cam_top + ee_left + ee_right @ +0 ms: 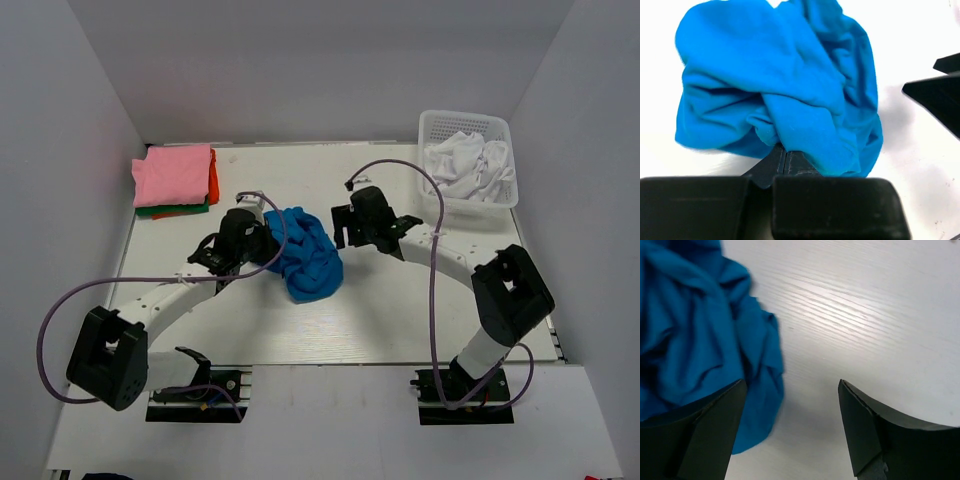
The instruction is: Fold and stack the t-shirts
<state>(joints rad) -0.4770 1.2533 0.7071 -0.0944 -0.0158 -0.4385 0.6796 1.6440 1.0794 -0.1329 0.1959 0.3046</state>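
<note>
The bright blue t-shirt (308, 255) lies crumpled in a heap at the middle of the table. My left gripper (264, 243) is at its left edge, jaws shut on a fold of the blue cloth (790, 100); the fingertips (785, 155) disappear under the cloth. My right gripper (343, 228) is open and empty just right of the heap, low over the table, with the blue t-shirt (690, 340) beside its left finger. Folded pink (175, 172), orange-red (213, 180) and green (160, 211) t-shirts are stacked at the back left. White t-shirts (470, 168) lie crumpled in the basket.
A white plastic lattice basket (465, 115) stands at the back right corner. White walls close in the table on the left, back and right. The right gripper's black fingers (940, 95) show at the right edge of the left wrist view.
</note>
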